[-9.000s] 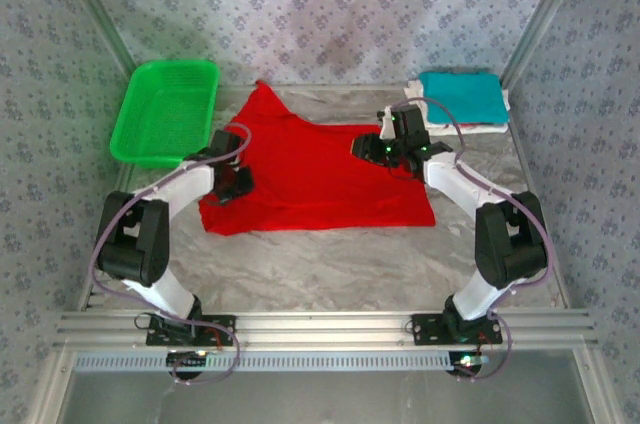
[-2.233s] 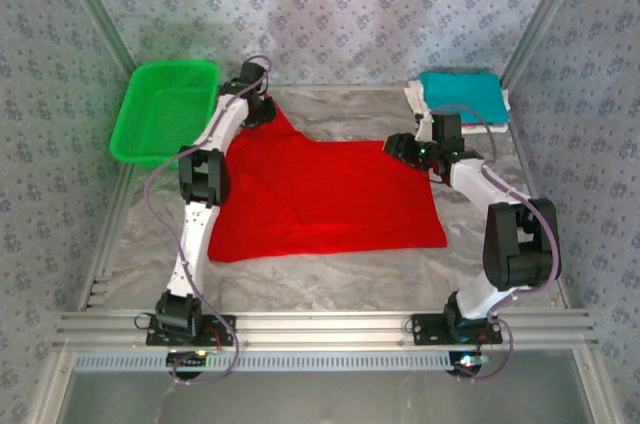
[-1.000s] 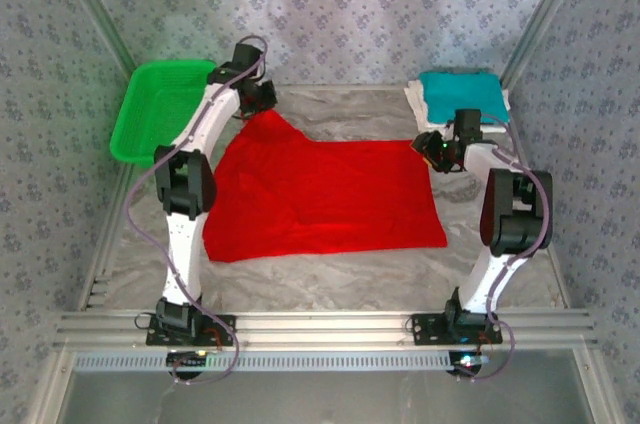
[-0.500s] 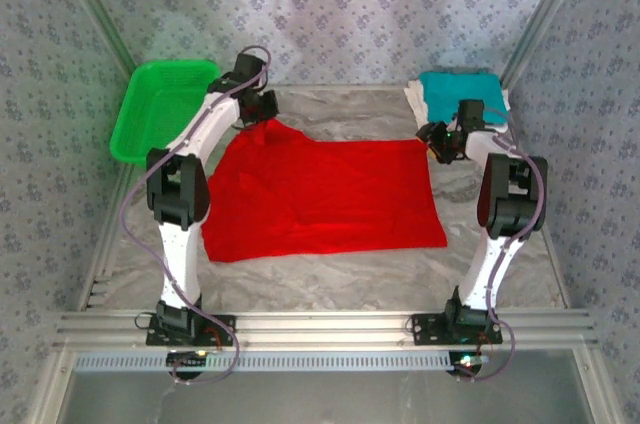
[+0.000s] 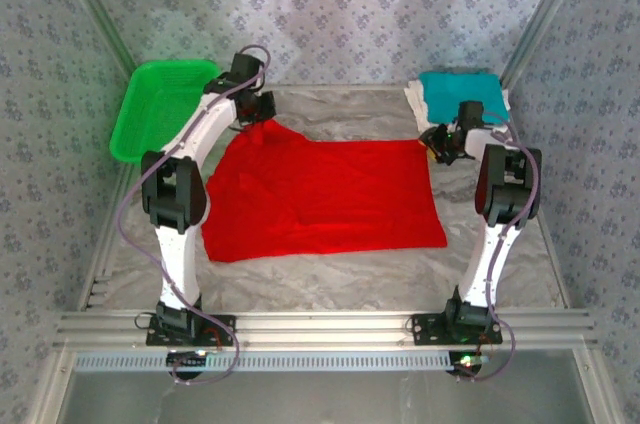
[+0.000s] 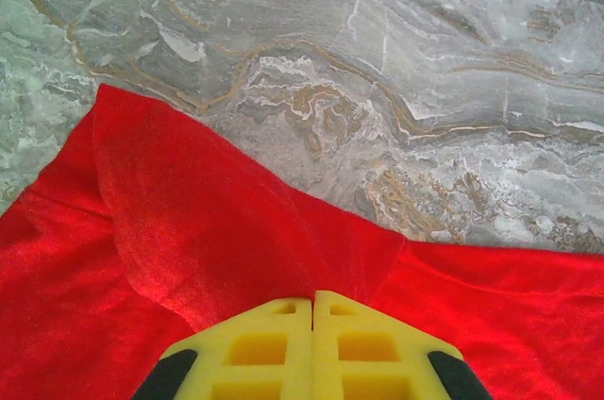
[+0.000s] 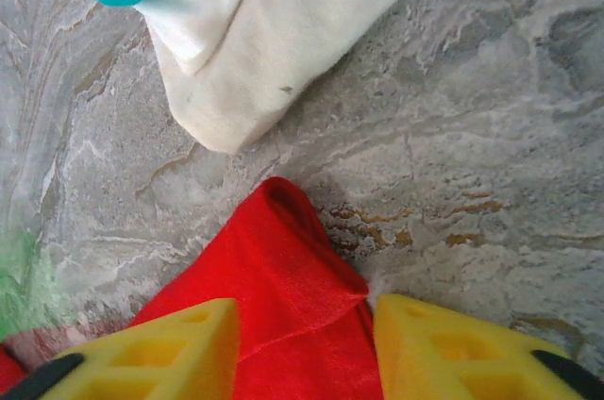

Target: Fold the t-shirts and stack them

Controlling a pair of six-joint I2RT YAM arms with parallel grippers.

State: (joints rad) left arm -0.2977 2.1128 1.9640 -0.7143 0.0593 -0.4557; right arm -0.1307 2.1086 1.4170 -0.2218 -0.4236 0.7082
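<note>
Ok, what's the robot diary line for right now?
left claw: shut on red t-shirt | right claw: open around its corner | fold: not done

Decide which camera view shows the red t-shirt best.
The top external view: almost the whole red t-shirt lies spread on the table. The left wrist view gives one raised fold pinched in the left gripper; the right wrist view gives a rolled corner between the parted fingers of the right gripper.
</note>
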